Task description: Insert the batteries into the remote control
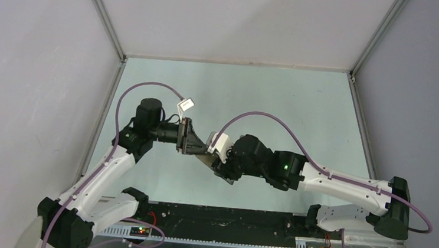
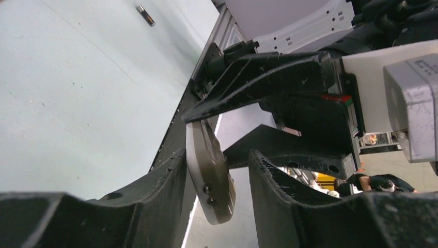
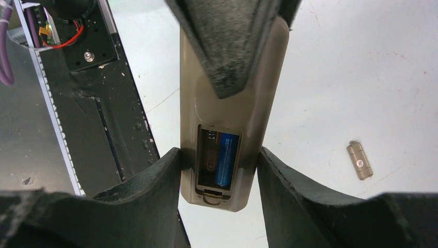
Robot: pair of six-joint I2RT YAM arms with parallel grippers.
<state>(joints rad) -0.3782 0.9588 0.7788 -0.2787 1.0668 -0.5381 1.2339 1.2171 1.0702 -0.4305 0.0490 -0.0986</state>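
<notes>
My right gripper (image 3: 219,152) is shut on the side edges of the remote control (image 3: 232,93) and holds it above the table with its tan back towards the camera. The battery slot is uncovered. The blue battery (image 3: 226,160) lies in the slot's right half, and the left half looks dark. My left gripper (image 2: 217,155) straddles the remote's (image 2: 209,170) other end. One finger lies against the white front and the other stands a little off the back. The dark battery (image 2: 146,15) lies on the table. Both grippers meet at mid-table in the top view: left gripper (image 1: 191,138), right gripper (image 1: 217,159).
A small tan battery cover (image 3: 359,160) lies on the table right of the remote. The black base rail (image 3: 103,119) runs along the near edge. Grey walls enclose the table (image 1: 302,101) on three sides.
</notes>
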